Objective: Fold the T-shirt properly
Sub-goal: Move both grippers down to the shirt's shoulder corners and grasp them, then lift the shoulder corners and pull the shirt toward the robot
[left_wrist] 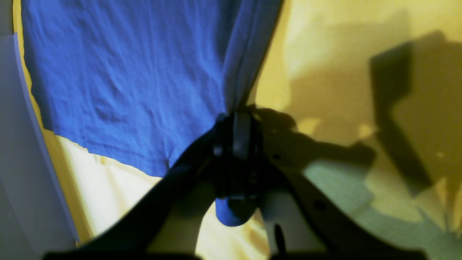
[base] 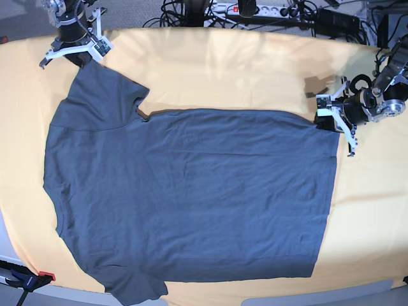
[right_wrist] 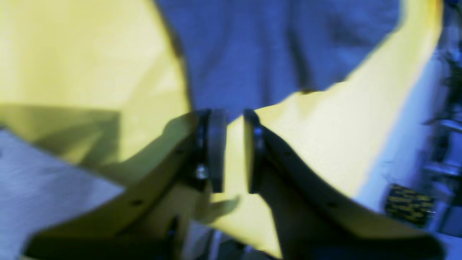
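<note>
T-shirt (base: 191, 197) lies flat, no fold yet | left gripper (left_wrist: 236, 135) pinches its 2 o'clock corner | right gripper (right_wrist: 234, 151) at 11 o'clock sleeve, spread, holding nothing

T-shirt (base: 191, 191): soft knit cloth, matt slate blue-grey, fine creases all over, no sheen; reads brighter blue in both wrist views. Table cloth (base: 255, 70): matt yellow-orange fabric, smooth, a few shallow wrinkles near 12 o'clock in the base view. Left gripper (left_wrist: 236, 135): jaw pads look like dull black rubber or plastic, arms behind them pale hard plastic with small screw holes. Right gripper (right_wrist: 234, 151): same matt black pads, 1 shiny metal screw head on the left-hand pad, pale smooth plastic arms. Clamp (base: 25, 278) at 7 o'clock, base view: glossy-looking plastic, red and dark parts.
</note>
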`<state>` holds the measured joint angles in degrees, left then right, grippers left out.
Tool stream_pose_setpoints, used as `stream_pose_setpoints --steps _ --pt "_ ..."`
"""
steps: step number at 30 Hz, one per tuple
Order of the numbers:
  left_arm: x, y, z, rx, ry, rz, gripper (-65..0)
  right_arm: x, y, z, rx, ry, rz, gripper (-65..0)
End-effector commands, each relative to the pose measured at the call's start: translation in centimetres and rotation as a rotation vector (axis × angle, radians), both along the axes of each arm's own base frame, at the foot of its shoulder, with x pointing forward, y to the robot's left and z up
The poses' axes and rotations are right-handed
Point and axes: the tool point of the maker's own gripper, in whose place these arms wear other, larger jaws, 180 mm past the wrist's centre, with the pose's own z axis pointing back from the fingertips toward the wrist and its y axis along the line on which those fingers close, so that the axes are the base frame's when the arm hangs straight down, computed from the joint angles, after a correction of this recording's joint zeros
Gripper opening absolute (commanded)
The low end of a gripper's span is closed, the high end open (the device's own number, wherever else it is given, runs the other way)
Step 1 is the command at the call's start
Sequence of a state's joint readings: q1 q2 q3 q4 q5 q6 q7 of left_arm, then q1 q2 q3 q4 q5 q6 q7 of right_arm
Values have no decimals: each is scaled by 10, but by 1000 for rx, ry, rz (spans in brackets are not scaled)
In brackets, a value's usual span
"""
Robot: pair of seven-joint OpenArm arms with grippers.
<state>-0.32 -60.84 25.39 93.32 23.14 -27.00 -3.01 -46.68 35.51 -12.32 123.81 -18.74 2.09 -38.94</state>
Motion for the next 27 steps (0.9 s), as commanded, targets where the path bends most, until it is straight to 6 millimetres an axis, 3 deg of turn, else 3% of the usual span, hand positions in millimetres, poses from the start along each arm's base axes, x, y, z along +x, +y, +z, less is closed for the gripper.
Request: stream_pose_setpoints --steps 1,4,14,21,22,25,27 --pt "3 9 5 29 -8 1 -650 5 1 7 0 -28 18 -428" --pt "3 9 5 28 -8 1 -650 3 4 6 5 -15 42 -290" --pt "3 8 5 28 -8 1 -650 20 13 13 66 -86 55 -280" --pt "3 9 5 29 -8 1 -650 34 -12 -12 1 -67 24 -357" --pt "3 8 5 28 -8 1 -650 34 -14 -13 -7 -64 15 -402" --pt "3 4 7 15 -10 -5 -650 42 -22 -1 -48 -135 -11 -650" --pt "2 -5 11 -25 -5 -3 -650 49 -28 12 -89 -198 -34 -650"
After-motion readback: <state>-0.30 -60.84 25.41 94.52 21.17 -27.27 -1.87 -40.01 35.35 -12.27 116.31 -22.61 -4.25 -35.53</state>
